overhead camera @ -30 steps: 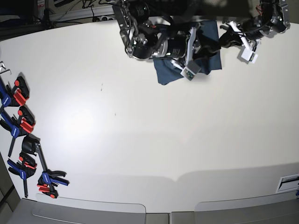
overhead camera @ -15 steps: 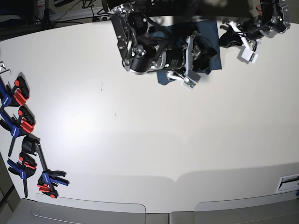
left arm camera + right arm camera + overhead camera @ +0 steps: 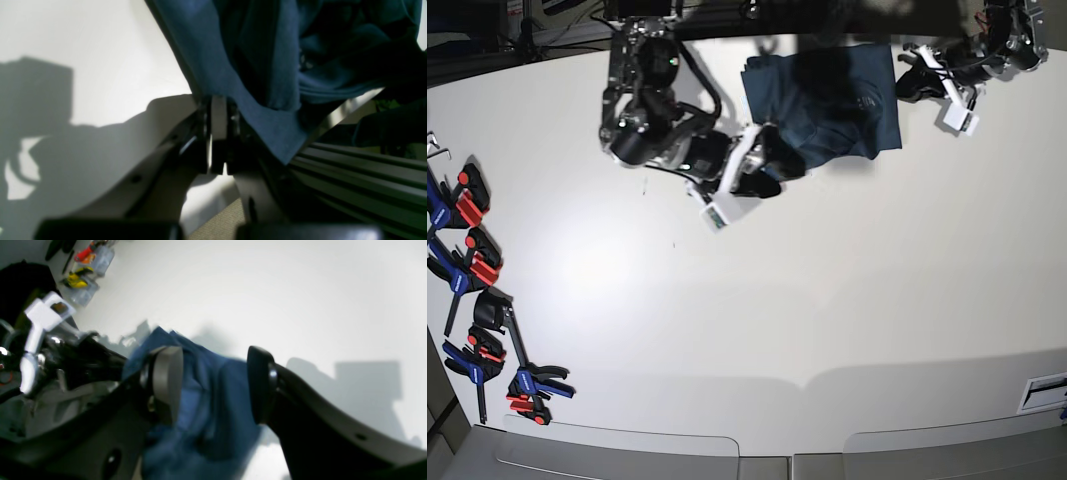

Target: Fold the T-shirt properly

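The dark navy T-shirt [image 3: 827,95] lies bunched at the far edge of the white table [image 3: 777,300]. My left gripper [image 3: 905,82] is at the shirt's right edge. In the left wrist view its fingers [image 3: 218,133] are pressed together with the edge of the T-shirt [image 3: 267,66] running into them. My right gripper [image 3: 779,165] is at the shirt's front left corner. In the right wrist view it [image 3: 213,383] is open, with wrinkled blue cloth [image 3: 206,413] between and under the two fingers. The neck label is just visible.
Several red, blue and black clamps [image 3: 472,270] lie along the table's left edge. A white label [image 3: 1042,390] is at the front right. Metal rails [image 3: 360,166] run just beyond the table's far edge. Small boxes of tools [image 3: 80,283] stand off to one side.
My right arm has swung left and toward the front, off the top of the shirt. More of the shirt now shows. My left arm has stayed in place.
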Robot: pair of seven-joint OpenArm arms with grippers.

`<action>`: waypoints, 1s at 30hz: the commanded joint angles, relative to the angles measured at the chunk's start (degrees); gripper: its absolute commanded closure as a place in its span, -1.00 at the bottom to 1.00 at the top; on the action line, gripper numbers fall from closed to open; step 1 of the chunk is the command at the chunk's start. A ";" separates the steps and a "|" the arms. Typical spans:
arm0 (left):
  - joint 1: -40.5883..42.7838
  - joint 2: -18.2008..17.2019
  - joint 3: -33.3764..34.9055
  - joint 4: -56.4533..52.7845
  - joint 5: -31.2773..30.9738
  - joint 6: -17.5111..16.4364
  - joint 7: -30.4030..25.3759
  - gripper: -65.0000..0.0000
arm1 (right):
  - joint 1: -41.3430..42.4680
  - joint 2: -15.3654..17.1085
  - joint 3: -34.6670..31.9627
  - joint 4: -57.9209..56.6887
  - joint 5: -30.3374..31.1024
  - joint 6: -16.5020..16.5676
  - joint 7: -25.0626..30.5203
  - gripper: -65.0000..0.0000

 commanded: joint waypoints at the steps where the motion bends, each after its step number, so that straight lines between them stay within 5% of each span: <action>1: 0.20 -0.50 -0.26 0.83 -1.36 -0.52 -1.14 1.00 | 0.09 0.70 0.15 1.16 2.12 0.38 0.68 0.10; 11: 0.20 -0.50 -0.26 0.83 -1.36 -0.52 -1.31 1.00 | -5.18 2.32 -2.58 1.16 7.21 0.38 0.63 0.10; 21: 0.20 -0.50 -0.26 0.83 -1.36 -0.52 -1.31 1.00 | -5.20 2.29 -13.22 1.16 -2.38 0.38 2.08 0.10; 27: 0.17 -0.50 -0.26 0.83 -1.36 -0.52 -1.33 1.00 | -5.20 2.29 -15.65 1.16 -2.75 0.38 2.21 0.11; 30: 0.17 -0.50 -0.26 0.83 -1.36 -0.52 -1.36 1.00 | -5.20 2.23 -16.15 1.16 -2.60 0.38 2.19 0.32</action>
